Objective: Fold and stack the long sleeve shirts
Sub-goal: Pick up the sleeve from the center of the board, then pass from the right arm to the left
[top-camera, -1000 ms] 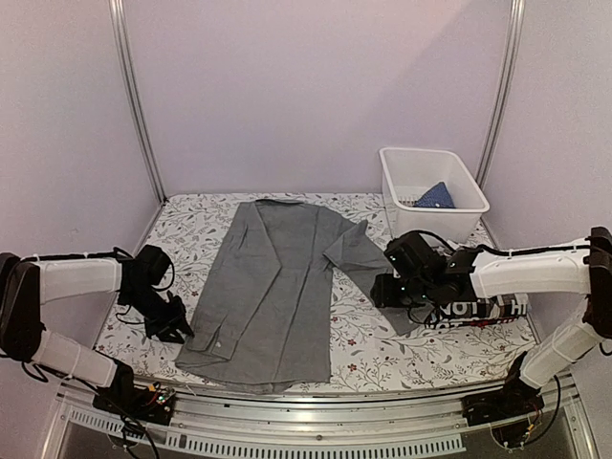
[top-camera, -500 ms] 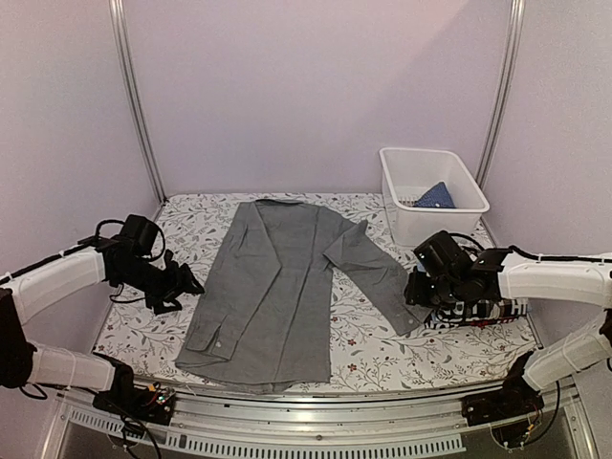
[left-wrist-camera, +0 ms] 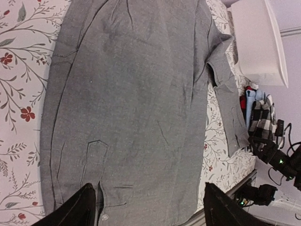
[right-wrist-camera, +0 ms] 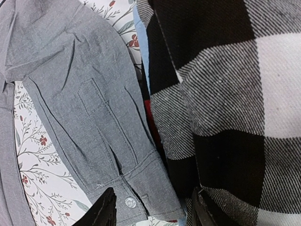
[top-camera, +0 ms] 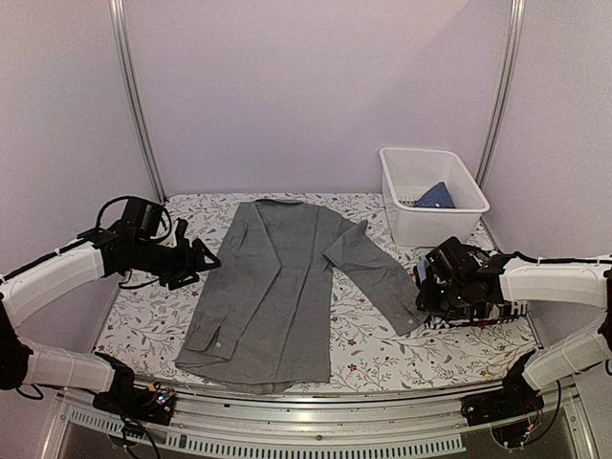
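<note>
The flowered table (top-camera: 143, 330) fills my view. The grey button-up shirt (top-camera: 273, 287) lies flat down its middle, collar at the far edge. One sleeve is angled out toward my right arm.

The white basket (top-camera: 435, 225) sits at the far right corner with something blue inside. Just in front of it is a small pile topped by the black-and-white checked shirt (right-wrist-camera: 225, 94).

My left gripper (left-wrist-camera: 148, 209) hovers over the grey shirt's near left side, fingers spread wide and holding nothing. My right gripper (right-wrist-camera: 153, 209) hangs above the sleeve cuff (right-wrist-camera: 136, 188), fingers apart and also holding nothing.

I judge this cloth light, limp and prone to sagging. I'd pinch doubled edges: the cuff by its button (right-wrist-camera: 128, 202), the hem, or a shoulder seam.
</note>
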`<state>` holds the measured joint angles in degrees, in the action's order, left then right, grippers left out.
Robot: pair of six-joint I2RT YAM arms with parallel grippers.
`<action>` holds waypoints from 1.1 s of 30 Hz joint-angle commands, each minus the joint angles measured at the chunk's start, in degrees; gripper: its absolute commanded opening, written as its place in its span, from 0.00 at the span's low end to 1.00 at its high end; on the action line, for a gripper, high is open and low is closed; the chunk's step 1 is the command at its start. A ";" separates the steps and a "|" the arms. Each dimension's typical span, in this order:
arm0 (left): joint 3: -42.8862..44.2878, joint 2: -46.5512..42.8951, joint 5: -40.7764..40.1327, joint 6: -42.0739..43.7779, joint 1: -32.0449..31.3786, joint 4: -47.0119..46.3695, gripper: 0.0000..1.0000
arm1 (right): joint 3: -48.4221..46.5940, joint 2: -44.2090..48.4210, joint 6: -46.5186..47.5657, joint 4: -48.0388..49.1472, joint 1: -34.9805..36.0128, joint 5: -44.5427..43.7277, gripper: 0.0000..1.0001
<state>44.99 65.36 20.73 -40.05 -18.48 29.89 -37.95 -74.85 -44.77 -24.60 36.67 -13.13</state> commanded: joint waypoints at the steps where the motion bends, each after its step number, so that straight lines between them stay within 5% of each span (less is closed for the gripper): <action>1: 1.95 2.09 -0.02 1.04 -2.27 -4.35 0.79 | 0.92 -2.21 -0.18 2.89 -0.45 1.50 0.48; 6: 2.62 3.39 0.19 1.11 -4.00 -6.00 0.79 | -0.32 -5.36 -0.48 3.99 -0.45 2.60 0.33; 11: 3.03 3.93 0.80 1.76 -6.00 -7.64 0.79 | -2.39 -5.77 -0.67 3.31 -0.45 3.16 0.01; 21: 1.57 3.85 1.69 0.74 -13.06 -17.14 0.79 | -16.25 -8.08 3.47 3.92 5.06 9.81 0.00; 33: 6.02 10.61 -0.17 3.90 -22.00 -22.88 0.79 | -34.97 -23.12 3.70 13.36 10.84 22.46 0.00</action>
<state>48.05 73.32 21.76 -38.94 -37.50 10.37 -67.20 -93.41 -41.47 -15.99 45.91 3.64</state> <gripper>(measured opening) 0.795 0.005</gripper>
